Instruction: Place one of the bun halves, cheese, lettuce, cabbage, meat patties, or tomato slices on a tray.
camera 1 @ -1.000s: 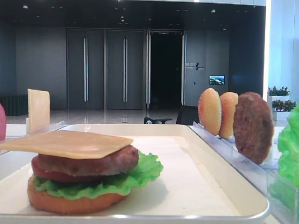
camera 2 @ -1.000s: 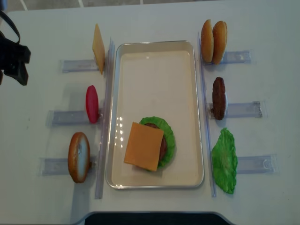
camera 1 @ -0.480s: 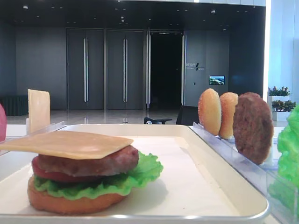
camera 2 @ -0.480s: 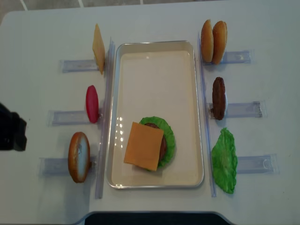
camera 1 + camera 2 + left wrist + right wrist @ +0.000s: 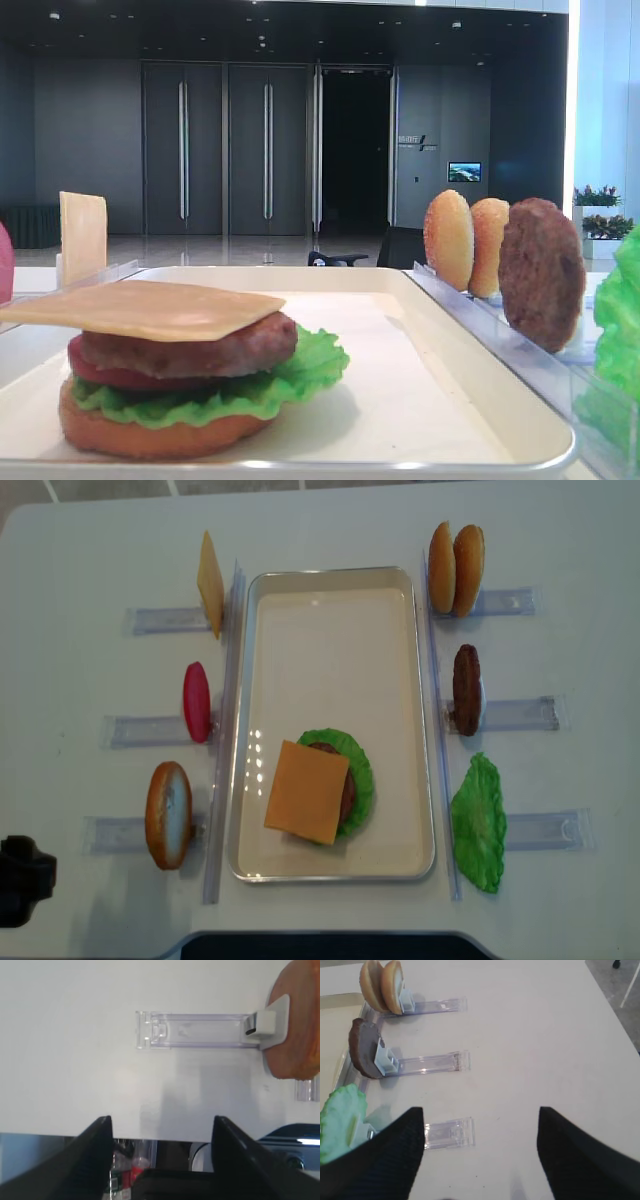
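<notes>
Beside the upright bun half [image 5: 168,814], left claw [image 5: 162,1132] spread, empty, low over the table [image 5: 75,1060].

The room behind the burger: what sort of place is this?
Probably a lobby or exhibition hall rather than a kitchen: tall dark double doors, a small wall screen and potted plants stand behind a white table holding a tray of model burger parts.

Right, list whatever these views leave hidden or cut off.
- Bottom bun, tomato slice: overhead view hides them under the cheese and lettuce.
- Left gripper: the overhead frame edge cuts it; its wrist view shows open jaws.
- Right gripper: absent overhead; the wrist view shows blurred open fingers.
- Spare lettuce leaf: cut by the low view's right edge.
</notes>
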Controlling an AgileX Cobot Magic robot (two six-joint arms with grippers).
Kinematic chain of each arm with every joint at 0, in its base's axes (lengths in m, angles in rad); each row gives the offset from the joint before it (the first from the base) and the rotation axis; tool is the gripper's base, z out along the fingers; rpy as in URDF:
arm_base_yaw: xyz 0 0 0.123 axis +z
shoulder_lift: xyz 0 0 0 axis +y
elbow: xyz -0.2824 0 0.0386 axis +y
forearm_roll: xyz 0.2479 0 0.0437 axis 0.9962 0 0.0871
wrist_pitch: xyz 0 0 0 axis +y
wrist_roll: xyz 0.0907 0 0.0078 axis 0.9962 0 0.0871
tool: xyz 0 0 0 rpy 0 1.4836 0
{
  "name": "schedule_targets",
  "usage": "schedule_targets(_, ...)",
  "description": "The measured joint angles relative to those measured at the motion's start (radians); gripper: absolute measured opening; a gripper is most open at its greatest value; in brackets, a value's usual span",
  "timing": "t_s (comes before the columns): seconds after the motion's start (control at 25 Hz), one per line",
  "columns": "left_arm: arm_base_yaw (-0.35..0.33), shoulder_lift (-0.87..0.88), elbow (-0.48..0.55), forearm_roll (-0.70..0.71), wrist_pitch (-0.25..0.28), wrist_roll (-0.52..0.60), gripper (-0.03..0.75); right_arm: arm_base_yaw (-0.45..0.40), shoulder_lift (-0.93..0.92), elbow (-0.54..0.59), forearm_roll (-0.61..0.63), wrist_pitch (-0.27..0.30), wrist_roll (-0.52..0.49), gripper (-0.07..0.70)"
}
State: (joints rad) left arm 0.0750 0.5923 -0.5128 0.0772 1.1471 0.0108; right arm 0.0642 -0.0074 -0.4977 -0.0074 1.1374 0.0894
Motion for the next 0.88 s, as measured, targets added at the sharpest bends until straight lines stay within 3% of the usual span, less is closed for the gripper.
schedule_targets(0.16, 0.000, -0.143, 0.037, -0.026, -0.041, 0.000, 0.454, 0.000, 0.000, 0.000, 0.000, 0.000, 0.000, 0.485)
schedule_targets(0.72, 0.000, -0.583, 0.043, -0.036, -0.041, 0.000, 0.444, 0.000, 0.000, 0.000, 0.000, 0.000, 0.000, 0.485)
schedule_targets(0.88, 0.000, -0.607, 0.043, -0.036, -0.038, 0.000, 0.444, 0.000, 0.000, 0.000, 0.000, 0.000, 0.000, 0.485)
